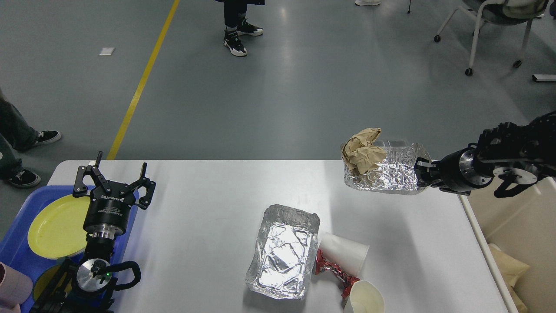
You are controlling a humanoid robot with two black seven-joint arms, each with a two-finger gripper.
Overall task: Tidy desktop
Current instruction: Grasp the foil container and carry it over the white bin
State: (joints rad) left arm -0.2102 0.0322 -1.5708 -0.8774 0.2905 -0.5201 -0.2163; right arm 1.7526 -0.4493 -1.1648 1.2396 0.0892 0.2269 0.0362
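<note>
The white desktop (pixel 208 208) fills the lower part of the head view. My right gripper (pixel 420 175) is shut on the right rim of a crumpled foil tray (pixel 391 171), which hangs in the air above the table's far right corner with a wad of brown paper (pixel 362 152) in it. My left gripper (pixel 114 180) stands open and empty at the table's left edge, pointing away from me. On the desktop lie a second foil tray (pixel 282 252), a tipped white paper cup (pixel 343 253), a red wrapper (pixel 332 271) and another paper cup (pixel 365 298).
A blue tray (pixel 17 234) with a yellow plate (pixel 58 226) sits on the table's left end. A beige bin (pixel 521 248) stands off the right edge, under my right arm. People's feet and a wheeled chair (pixel 495 26) are on the floor beyond.
</note>
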